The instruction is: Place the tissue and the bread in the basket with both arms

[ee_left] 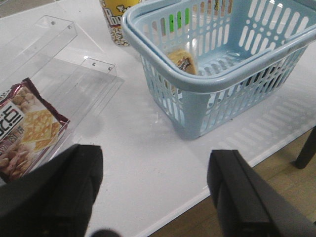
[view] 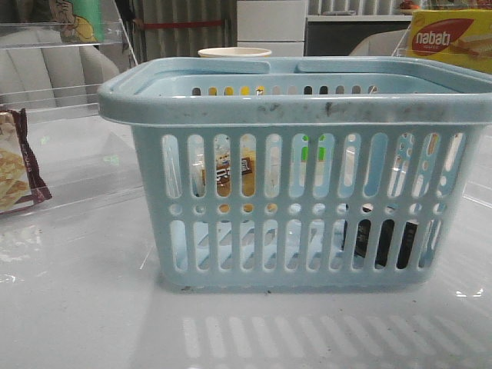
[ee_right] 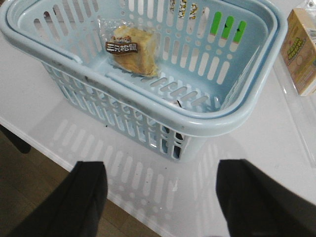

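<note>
The light-blue basket (view: 300, 100) stands mid-table and fills the front view. The bread (ee_right: 131, 47), in a clear bag with a dark label, lies inside on the basket floor, and shows through the slots (view: 231, 173). The tissue (view: 380, 242) is a black packet low in the basket's right corner, seen only through the slots. My left gripper (ee_left: 155, 192) is open and empty over the table's near edge, back from the basket (ee_left: 207, 84). My right gripper (ee_right: 160, 202) is open and empty too, over the table edge short of the basket (ee_right: 197, 123). Neither gripper shows in the front view.
A maroon-edged cracker bag (ee_left: 24, 128) lies on a clear acrylic stand (ee_left: 74, 69) to the left. A yellow cup (ee_left: 116, 19) stands behind the basket. A nabati box (view: 450, 38) is at the back right, and a yellow carton (ee_right: 301, 49) lies beside the basket. Floor lies below the table edge (ee_left: 237, 163).
</note>
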You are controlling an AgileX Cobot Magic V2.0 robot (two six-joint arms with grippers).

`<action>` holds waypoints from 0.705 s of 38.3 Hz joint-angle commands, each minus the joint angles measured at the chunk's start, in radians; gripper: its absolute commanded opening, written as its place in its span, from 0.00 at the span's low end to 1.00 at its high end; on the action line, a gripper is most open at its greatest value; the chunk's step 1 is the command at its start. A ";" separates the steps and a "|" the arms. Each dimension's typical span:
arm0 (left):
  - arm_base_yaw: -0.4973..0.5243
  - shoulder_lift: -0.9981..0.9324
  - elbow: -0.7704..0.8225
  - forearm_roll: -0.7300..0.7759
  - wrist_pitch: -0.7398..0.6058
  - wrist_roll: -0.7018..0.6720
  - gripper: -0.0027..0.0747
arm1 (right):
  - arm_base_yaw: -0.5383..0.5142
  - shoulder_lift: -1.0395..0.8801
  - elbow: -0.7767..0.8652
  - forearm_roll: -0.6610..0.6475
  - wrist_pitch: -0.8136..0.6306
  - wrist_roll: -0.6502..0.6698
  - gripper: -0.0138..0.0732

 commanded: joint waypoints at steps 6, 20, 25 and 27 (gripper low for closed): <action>-0.007 -0.002 0.030 0.020 -0.077 -0.010 0.55 | -0.001 0.001 -0.023 -0.043 -0.065 -0.011 0.78; -0.007 -0.002 0.063 0.022 -0.160 -0.132 0.16 | -0.001 0.001 -0.023 -0.096 -0.064 -0.011 0.23; -0.007 -0.002 0.063 0.056 -0.158 -0.166 0.16 | -0.001 0.001 -0.023 -0.096 -0.064 -0.011 0.22; -0.007 -0.002 0.063 0.056 -0.156 -0.166 0.16 | -0.001 0.001 -0.023 -0.096 -0.064 -0.011 0.22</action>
